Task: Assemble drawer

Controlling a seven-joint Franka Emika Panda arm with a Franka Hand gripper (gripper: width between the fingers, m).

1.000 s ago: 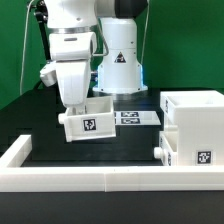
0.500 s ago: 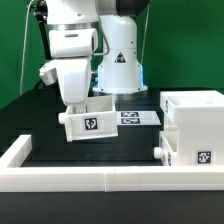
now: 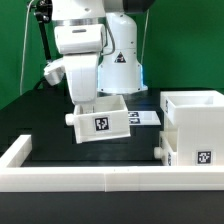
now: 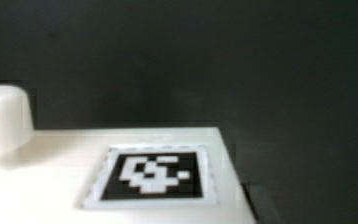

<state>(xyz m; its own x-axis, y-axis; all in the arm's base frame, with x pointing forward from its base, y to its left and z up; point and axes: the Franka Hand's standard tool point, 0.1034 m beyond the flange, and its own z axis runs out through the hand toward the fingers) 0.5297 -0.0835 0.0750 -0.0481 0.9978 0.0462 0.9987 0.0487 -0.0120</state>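
My gripper point(image 3: 88, 104) is shut on the wall of a small white tray point(image 3: 101, 119) and holds it above the black table, slightly tilted, its tag facing the camera. The tall white housing point(image 3: 196, 112) stands at the exterior view's right. A second tray with a knob point(image 3: 160, 150) and a tag sits low partly inside the housing's left side. In the wrist view I see the held tray's white face point(image 4: 60, 160) with its tag point(image 4: 155, 172) and a rounded white knob point(image 4: 2, 120). My fingers do not show there.
The marker board point(image 3: 145, 117) lies flat on the table behind the held tray. A low white border wall point(image 3: 90, 177) runs along the front and up the left side. The robot's white base point(image 3: 120, 65) stands at the back.
The gripper has moved toward the exterior view's right with the small tray, which now hangs a little tilted and nearer the housing.
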